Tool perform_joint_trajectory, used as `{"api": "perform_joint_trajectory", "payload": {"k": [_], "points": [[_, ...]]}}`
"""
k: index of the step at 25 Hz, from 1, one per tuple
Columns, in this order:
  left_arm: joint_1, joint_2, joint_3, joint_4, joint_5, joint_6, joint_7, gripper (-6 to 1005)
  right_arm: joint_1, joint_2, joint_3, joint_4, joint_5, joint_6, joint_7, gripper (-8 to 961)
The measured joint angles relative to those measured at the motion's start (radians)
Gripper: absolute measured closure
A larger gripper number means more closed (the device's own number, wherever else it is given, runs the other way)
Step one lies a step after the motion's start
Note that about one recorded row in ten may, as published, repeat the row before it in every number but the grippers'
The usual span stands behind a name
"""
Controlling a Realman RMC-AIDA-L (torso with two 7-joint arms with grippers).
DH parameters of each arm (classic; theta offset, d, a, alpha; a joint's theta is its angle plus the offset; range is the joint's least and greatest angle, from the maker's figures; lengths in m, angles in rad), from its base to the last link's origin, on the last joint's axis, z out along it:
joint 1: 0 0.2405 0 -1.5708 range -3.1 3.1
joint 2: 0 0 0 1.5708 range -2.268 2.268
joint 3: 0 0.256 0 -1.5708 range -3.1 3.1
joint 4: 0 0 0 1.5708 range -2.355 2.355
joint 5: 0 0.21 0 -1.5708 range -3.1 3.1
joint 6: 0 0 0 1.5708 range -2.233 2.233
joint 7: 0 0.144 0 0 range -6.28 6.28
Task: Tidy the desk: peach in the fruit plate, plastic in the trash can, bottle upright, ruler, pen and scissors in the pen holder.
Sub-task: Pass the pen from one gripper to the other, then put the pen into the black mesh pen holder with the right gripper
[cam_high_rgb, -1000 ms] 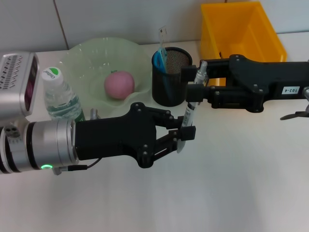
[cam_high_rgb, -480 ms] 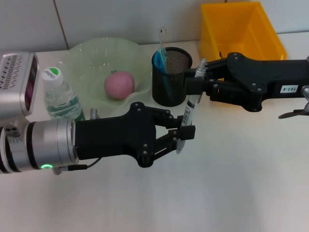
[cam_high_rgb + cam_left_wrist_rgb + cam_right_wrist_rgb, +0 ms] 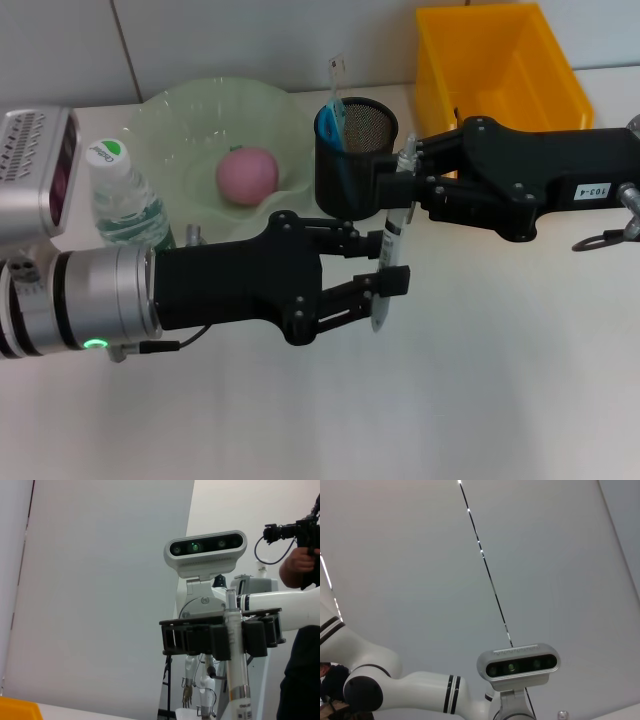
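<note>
Handover beside the black mesh pen holder (image 3: 356,168): slim clear-barrelled pen (image 3: 391,235), long axis near upright, pinched high by the right gripper (image 3: 403,183), nearer the holder; left gripper (image 3: 388,285) at its lower end, fingers parted, apparently releasing.

A grey wrist camera (image 3: 519,666) sits low against a pale wall (image 3: 420,555). A white arm (image 3: 405,692) with black joint rings reaches beside it; a thin bright seam (image 3: 485,565) runs above it.
</note>
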Motion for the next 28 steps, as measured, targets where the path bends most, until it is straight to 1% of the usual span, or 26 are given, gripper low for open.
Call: {"api": "perform_joint_trajectory", "payload": {"k": [6, 10, 11, 13, 14, 15, 16, 17, 18, 19, 20, 21, 23, 24, 25, 26, 27, 28], "points": [[0.0, 0.003, 0.005, 0.001, 0.004, 0.004, -0.028, 678, 0.0, 0.0, 0.0, -0.004, 0.0, -0.005, 0.004, 814], [0.003, 0.004, 0.009, 0.004, 0.005, 0.006, -0.032, 508, -0.004, 0.0, 0.0, -0.013, -0.002, -0.003, 0.004, 814], [0.006, 0.004, 0.009, 0.005, 0.005, 0.004, -0.032, 466, -0.011, -0.001, 0.002, -0.035, -0.002, 0.0, -0.001, 814], [0.007, 0.004, 0.009, 0.005, 0.006, 0.003, -0.032, 313, -0.016, -0.004, 0.008, -0.054, -0.002, 0.003, -0.006, 815], [0.014, 0.006, 0.01, 0.003, 0.007, 0.004, -0.031, 236, -0.022, -0.014, 0.025, -0.084, -0.002, 0.014, -0.012, 815], [0.014, 0.006, 0.01, 0.003, 0.007, 0.004, -0.031, 229, -0.022, -0.014, 0.025, -0.084, -0.002, 0.014, -0.012, 815], [0.02, 0.007, 0.01, 0.002, 0.012, 0.008, -0.028, 222, -0.022, -0.03, 0.052, -0.103, -0.001, 0.026, -0.013, 816], [0.023, 0.007, 0.009, 0.002, 0.015, 0.01, -0.027, 215, -0.022, -0.03, 0.052, -0.103, -0.001, 0.026, -0.013, 816], [0.024, 0.007, 0.008, 0.002, 0.018, 0.011, -0.027, 208, -0.02, -0.038, 0.069, -0.109, 0.0, 0.032, -0.013, 816], [0.034, 0.007, 0.005, 0.002, 0.035, 0.024, -0.025, 201, -0.013, -0.048, 0.112, -0.121, 0.002, 0.043, -0.017, 816], [0.034, 0.007, 0.005, 0.002, 0.035, 0.024, -0.025, 193, -0.013, -0.048, 0.112, -0.121, 0.002, 0.043, -0.017, 816], [0.044, 0.007, 0.004, 0.002, 0.044, 0.044, -0.025, 186, -0.008, -0.053, 0.15, -0.15, 0.005, 0.074, -0.02, 815], [0.051, 0.007, 0.005, 0.003, 0.046, 0.055, -0.024, 172, -0.005, -0.055, 0.163, -0.168, 0.006, 0.096, -0.021, 815], [0.066, 0.006, 0.009, 0.003, 0.048, 0.073, -0.017, 165, -0.002, -0.055, 0.169, -0.206, 0.007, 0.16, -0.021, 815], [0.066, 0.006, 0.009, 0.003, 0.048, 0.073, -0.017, 165, -0.002, -0.055, 0.169, -0.206, 0.007, 0.16, -0.021, 814], [0.079, 0.004, 0.011, 0.002, 0.048, 0.079, -0.001, 165, 0.006, -0.055, 0.164, -0.229, 0.008, 0.231, -0.021, 814], [0.079, 0.004, 0.011, 0.002, 0.048, 0.079, -0.001, 165, 0.006, -0.055, 0.164, -0.229, 0.008, 0.231, -0.021, 814], [0.085, 0.004, 0.011, 0.001, 0.048, 0.079, 0.008, 165, 0.012, -0.054, 0.161, -0.234, 0.008, 0.269, -0.021, 814]]}}
